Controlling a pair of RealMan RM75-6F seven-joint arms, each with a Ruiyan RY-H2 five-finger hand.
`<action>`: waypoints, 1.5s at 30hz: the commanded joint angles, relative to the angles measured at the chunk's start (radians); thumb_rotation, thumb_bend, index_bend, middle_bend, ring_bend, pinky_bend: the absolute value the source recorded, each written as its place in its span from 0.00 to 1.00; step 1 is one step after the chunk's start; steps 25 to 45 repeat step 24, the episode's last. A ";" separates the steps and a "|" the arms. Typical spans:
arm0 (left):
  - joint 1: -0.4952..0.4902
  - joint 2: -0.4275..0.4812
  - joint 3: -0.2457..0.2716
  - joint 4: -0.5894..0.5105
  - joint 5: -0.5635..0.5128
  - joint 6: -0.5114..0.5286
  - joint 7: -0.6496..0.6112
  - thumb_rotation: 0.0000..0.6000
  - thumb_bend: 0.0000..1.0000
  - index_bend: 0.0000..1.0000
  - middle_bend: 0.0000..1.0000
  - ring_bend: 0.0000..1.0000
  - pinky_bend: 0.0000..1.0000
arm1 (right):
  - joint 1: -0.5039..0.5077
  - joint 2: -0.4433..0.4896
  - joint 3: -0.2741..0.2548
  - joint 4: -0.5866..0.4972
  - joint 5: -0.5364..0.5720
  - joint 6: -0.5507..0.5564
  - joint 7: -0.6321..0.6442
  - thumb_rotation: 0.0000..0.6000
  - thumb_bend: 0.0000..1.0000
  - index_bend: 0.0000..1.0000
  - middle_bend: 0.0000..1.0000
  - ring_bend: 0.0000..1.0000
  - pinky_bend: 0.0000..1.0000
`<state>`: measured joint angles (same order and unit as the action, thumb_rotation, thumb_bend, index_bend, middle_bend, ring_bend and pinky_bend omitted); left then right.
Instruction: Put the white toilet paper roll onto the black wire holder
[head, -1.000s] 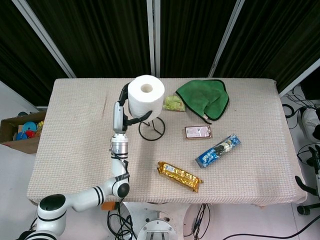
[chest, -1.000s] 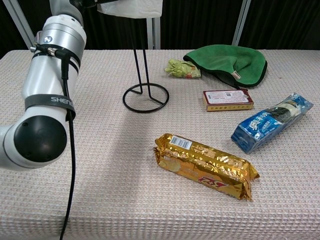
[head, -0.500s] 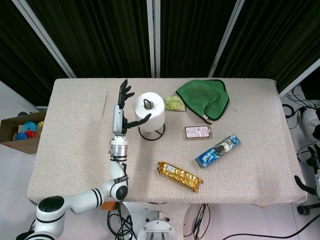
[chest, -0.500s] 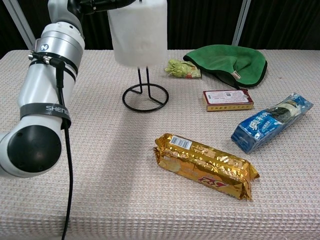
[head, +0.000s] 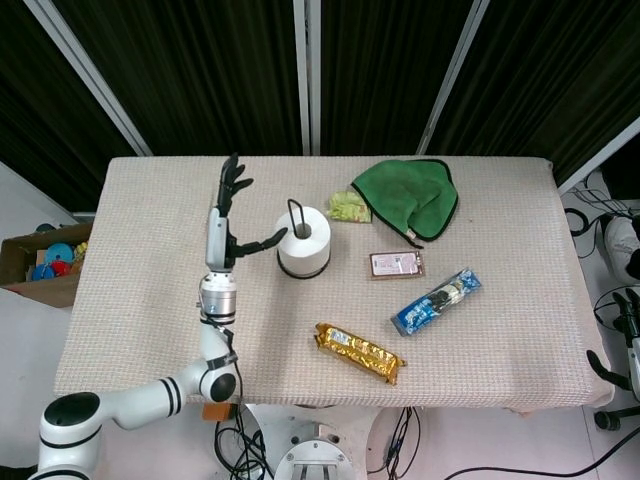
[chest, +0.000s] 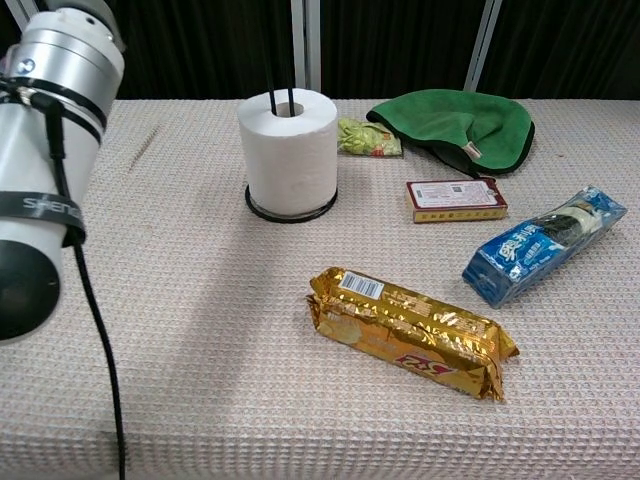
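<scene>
The white toilet paper roll (head: 303, 241) stands upright at centre frame, its long axis vertical, threaded over the black wire holder (chest: 281, 103) with the base ring under it on the tabletop (head: 140, 300). Just left of it, the left robot hand (head: 228, 220) is spread wide, holding nothing.

black wire holder (chest: 290, 212) — mostly hidden inside roll | left arm (chest: 40, 190) — cropped, chest view

Green cloth (head: 410, 197), gold snack pack (chest: 410, 330).
</scene>
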<state>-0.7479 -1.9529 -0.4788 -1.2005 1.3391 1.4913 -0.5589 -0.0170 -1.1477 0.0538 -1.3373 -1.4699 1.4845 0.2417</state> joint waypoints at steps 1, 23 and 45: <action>0.136 0.245 0.113 -0.195 0.108 0.051 0.121 1.00 0.09 0.16 0.14 0.11 0.22 | -0.002 0.001 0.000 0.003 -0.005 0.007 0.002 1.00 0.21 0.00 0.00 0.00 0.00; 0.569 0.862 0.586 -0.417 0.241 0.012 0.795 0.00 0.10 0.13 0.09 0.05 0.21 | 0.025 -0.018 0.006 -0.060 -0.006 0.002 -0.235 1.00 0.20 0.00 0.00 0.00 0.00; 0.571 0.864 0.584 -0.419 0.236 0.010 0.790 0.00 0.10 0.12 0.09 0.05 0.21 | 0.025 -0.017 0.006 -0.065 -0.007 0.002 -0.237 1.00 0.20 0.00 0.00 0.00 0.00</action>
